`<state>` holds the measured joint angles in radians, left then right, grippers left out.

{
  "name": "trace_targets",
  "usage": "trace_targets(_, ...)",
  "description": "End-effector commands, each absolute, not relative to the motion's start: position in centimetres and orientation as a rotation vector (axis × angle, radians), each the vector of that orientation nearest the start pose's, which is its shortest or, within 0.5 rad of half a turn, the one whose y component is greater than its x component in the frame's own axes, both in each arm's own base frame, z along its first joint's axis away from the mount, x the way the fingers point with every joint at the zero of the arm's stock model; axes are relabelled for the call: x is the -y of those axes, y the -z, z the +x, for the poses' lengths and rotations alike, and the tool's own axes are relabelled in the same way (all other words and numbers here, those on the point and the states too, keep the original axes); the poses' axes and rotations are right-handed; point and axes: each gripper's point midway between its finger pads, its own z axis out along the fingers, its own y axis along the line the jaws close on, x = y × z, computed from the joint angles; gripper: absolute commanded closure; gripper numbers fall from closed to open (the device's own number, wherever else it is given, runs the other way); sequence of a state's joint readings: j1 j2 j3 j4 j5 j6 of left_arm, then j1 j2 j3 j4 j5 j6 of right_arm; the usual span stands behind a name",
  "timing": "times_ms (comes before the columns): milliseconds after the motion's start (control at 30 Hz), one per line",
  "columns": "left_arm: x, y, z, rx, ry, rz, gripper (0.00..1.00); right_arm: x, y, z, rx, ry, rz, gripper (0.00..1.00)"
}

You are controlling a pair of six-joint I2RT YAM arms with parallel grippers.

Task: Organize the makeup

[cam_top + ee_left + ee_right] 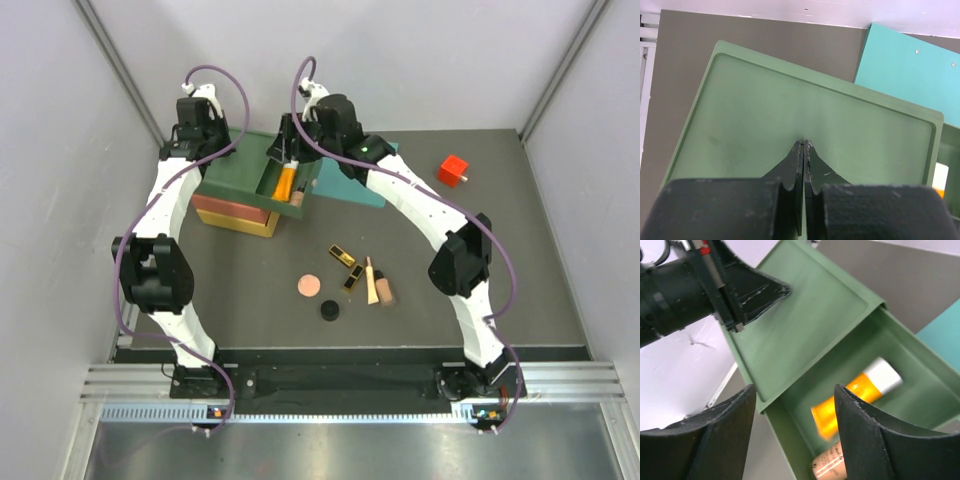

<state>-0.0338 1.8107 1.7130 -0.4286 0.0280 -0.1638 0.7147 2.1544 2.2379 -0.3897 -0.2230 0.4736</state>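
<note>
The green box (240, 172) has its drawer (305, 180) pulled open. An orange tube (287, 181) and a beige tube (297, 197) lie inside. My right gripper (288, 150) hovers open and empty over the drawer. In the right wrist view (795, 388) the orange tube (855, 395) is blurred and the beige tube (832, 466) lies at the drawer's near end. My left gripper (212, 135) is shut and rests on the box top (765, 115). On the table lie two black-and-gold cases (343, 256) (352, 279), a pink disc (308, 287), a black jar (330, 311), a beige tube (371, 284) and a brown tube (386, 291).
The green box stands on a red and yellow stack (236, 216). A teal mat (372, 180) lies to the right of the drawer, under my right arm. A red cube (453, 170) sits at the back right. Grey walls close in both sides.
</note>
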Motion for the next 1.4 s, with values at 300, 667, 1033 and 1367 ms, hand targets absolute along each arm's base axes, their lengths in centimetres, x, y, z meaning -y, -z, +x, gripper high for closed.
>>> trace_targets(300, 2.9, -14.0, 46.9, -2.506, 0.131, -0.143, 1.0, -35.7, -35.0, 38.8, -1.97, -0.628, -0.486, 0.27)
trace_targets(667, 2.9, -14.2, 47.0, -2.503, 0.132, -0.14, 1.0, -26.5, -16.9, 28.8, -2.51, -0.4, -0.517, 0.25)
trace_targets(1033, 3.0, -13.6, 46.7, -2.517, 0.141, -0.138, 1.0, -22.4, -8.3, 24.5, -2.809, -0.182, -0.553, 0.29)
trace_targets(1367, 2.8, -13.3, 46.6, -2.52, 0.12, -0.14, 1.0, -20.7, -4.4, 22.8, -2.916, -0.089, -0.559, 0.43)
